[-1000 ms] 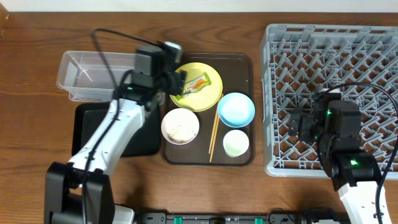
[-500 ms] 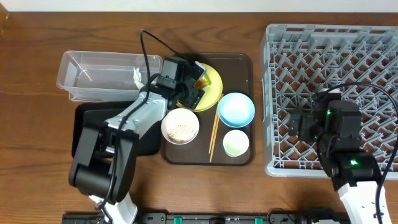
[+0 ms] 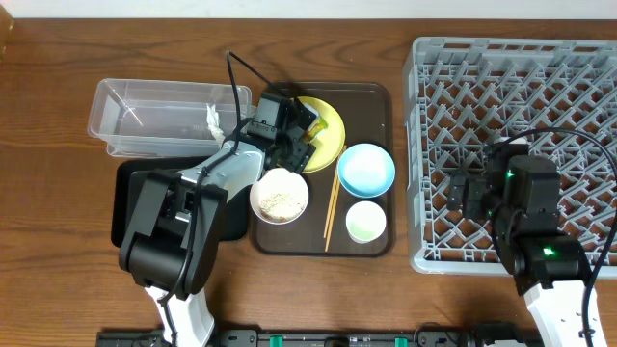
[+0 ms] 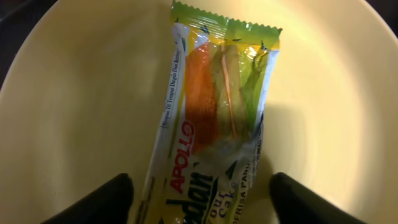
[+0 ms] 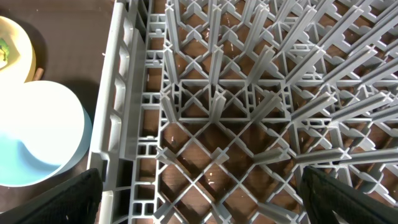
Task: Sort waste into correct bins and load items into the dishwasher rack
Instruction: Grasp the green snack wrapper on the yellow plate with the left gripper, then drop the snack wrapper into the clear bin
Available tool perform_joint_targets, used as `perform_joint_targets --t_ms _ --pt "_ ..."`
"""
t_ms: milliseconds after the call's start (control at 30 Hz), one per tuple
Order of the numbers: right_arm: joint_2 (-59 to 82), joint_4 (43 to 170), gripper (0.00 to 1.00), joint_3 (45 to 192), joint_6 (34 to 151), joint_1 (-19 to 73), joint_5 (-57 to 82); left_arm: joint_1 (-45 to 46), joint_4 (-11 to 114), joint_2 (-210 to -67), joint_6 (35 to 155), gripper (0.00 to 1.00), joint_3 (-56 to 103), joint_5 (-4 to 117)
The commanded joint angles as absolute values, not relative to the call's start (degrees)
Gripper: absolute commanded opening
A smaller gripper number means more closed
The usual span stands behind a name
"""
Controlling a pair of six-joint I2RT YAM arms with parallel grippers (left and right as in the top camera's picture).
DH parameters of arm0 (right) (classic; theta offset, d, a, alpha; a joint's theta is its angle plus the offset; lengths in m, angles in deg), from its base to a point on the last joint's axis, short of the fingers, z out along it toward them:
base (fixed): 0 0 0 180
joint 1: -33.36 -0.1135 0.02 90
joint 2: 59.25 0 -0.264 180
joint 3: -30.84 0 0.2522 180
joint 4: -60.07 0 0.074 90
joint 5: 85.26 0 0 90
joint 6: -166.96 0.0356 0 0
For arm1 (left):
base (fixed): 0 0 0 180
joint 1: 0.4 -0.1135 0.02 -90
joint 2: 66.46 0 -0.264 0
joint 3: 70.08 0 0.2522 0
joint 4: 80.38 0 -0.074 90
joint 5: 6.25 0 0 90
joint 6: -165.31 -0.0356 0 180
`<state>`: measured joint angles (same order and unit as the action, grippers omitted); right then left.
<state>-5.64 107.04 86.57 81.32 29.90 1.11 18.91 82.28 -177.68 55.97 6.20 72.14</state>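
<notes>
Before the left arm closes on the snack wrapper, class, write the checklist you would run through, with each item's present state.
1. The left gripper is open and straddles the snack wrapper: ok.
2. The wrapper lies flat on the yellow plate, nothing on top of it: ok.
3. The gripper is low enough to catch the wrapper: cannot tell.
4. The clear tub has bare floor for a drop: ok.
5. The right gripper is open over the dishwasher rack, away from the plate: ok.
</notes>
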Motion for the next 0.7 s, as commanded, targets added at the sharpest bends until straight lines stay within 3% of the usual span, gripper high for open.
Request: perform_joint_targets --t_ms 0,67,267,567,667 --pt "-5.6 107.0 0.99 87.8 82.1 29.6 1.1 19.0 82.0 -178.1 55.4 0.57 6.8 72.8" --pt "-5.6 107.0 0.99 87.8 82.1 29.6 1.1 19.0 81.9 -178.1 55.8 0.42 6.8 72.8" --pt "-5.6 107.0 0.99 87.8 82.1 29.6 1.1 19.0 81.9 -176.7 60.2 0.1 6.8 72.8" --pt "-5.6 107.1 0.99 87.8 82.1 29.6 1.1 18.9 81.7 -164.7 66.7 0.06 6.8 72.9" --pt "-5.6 107.1 0.99 87.8 82.1 29.6 1.1 18.1 81.7 -160.2 71.7 0.06 6.8 79.5"
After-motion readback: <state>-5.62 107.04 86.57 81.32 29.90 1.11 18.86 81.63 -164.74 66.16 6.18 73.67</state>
